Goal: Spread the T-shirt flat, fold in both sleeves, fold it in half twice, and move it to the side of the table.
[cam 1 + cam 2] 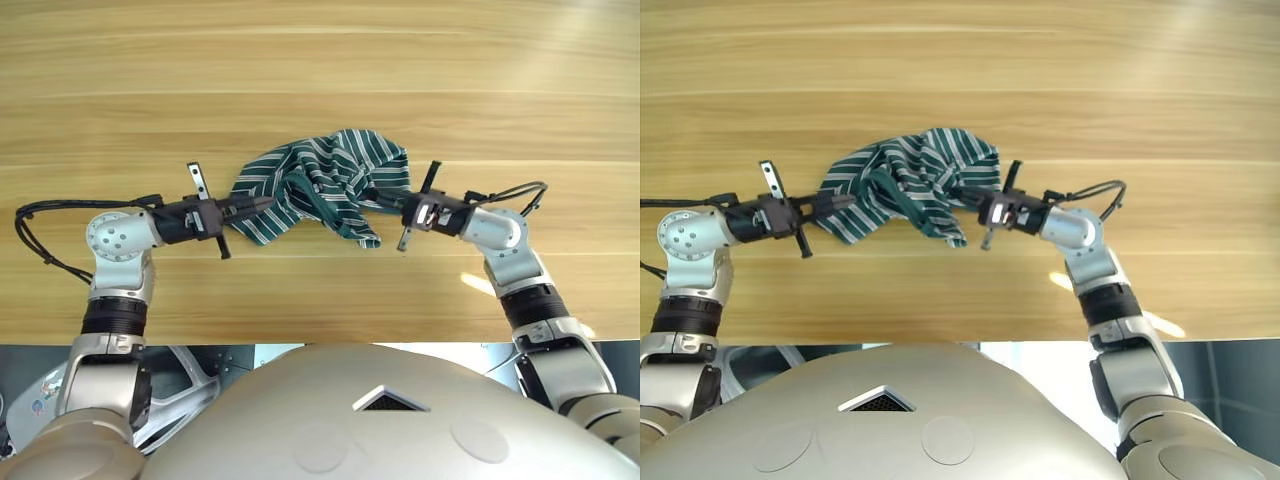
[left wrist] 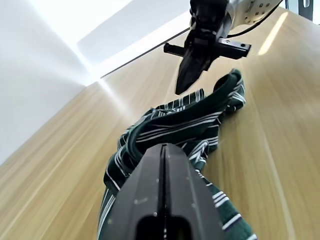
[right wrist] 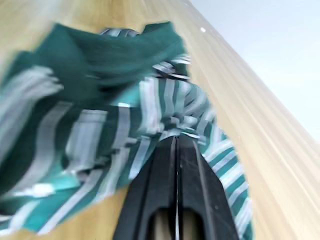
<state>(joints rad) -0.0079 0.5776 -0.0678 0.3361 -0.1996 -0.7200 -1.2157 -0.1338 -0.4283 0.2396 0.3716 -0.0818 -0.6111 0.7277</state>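
The dark green T-shirt with white stripes [image 1: 325, 185] lies as a crumpled heap near the middle of the light wooden desk [image 1: 320, 60], somewhat closer to the robot's edge than to the far edge; no sleeve or hem can be told apart in the folds, so by my judgement the first step, spreading it flat, is not yet done.

The left gripper [image 1: 265, 203] is at the left end of the heap and the right gripper [image 1: 370, 196] at the right end; they point toward each other along one line, and the long axis of the heap runs on this same line, from left to right across the desk. Each arm is near to its own end; neither is closer than the other.

In the left wrist view the fingers [image 2: 145, 195] are pressed together with only a thin seam between them, the tips among the striped cloth; in the right wrist view the fingers [image 3: 160, 190] are clenched in the same way, with the tip bare in front of the cloth. I judge that neither holds the T-shirt.

The coming move probably needs the two arms to grip the cloth and draw apart along this axis; the cloth can slip out if the pinch is thin.
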